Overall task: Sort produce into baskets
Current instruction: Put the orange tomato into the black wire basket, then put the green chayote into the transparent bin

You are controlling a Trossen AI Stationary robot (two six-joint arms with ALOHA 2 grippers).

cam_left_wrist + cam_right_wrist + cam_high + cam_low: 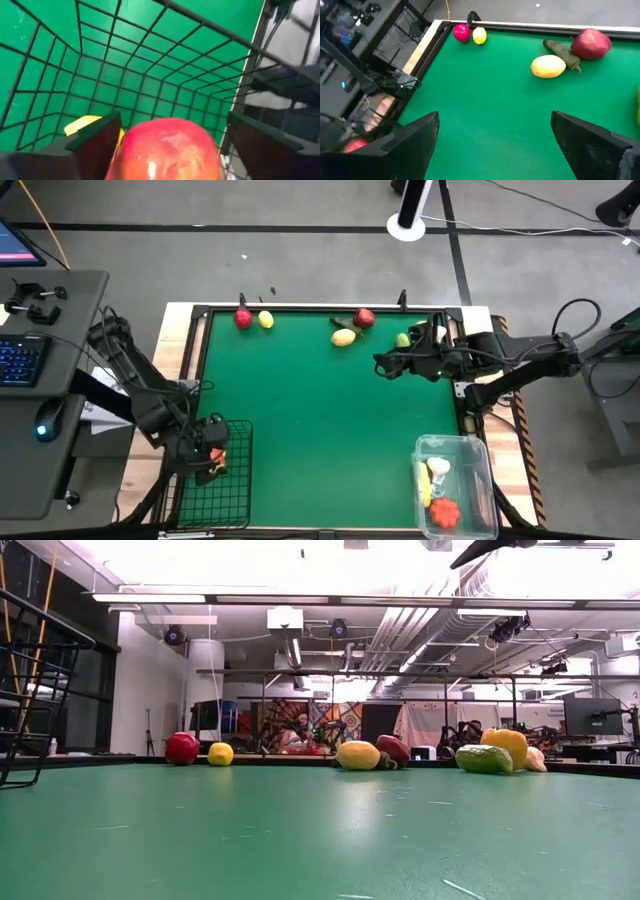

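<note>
My left gripper hangs open inside the black wire basket at the table's near left corner. A red round fruit sits between its fingers, with a clear gap to one of them. A yellow piece lies in the basket beside it. My right gripper is open and holds nothing, held above the table's far right part. Loose produce lies along the far edge: a red fruit, a lemon, a yellow one, a dark red one and a green one. My left gripper comes into the basket slanting down from above. One finger stands right against the red fruit's side; whether it touches, I cannot tell. The other finger is clear of the fruit.
The clear plastic basket stands at the near right corner with a white piece, a yellow piece and a red piece in it. A dark green vegetable lies between the yellow and dark red fruits. The green middle of the table is free.
</note>
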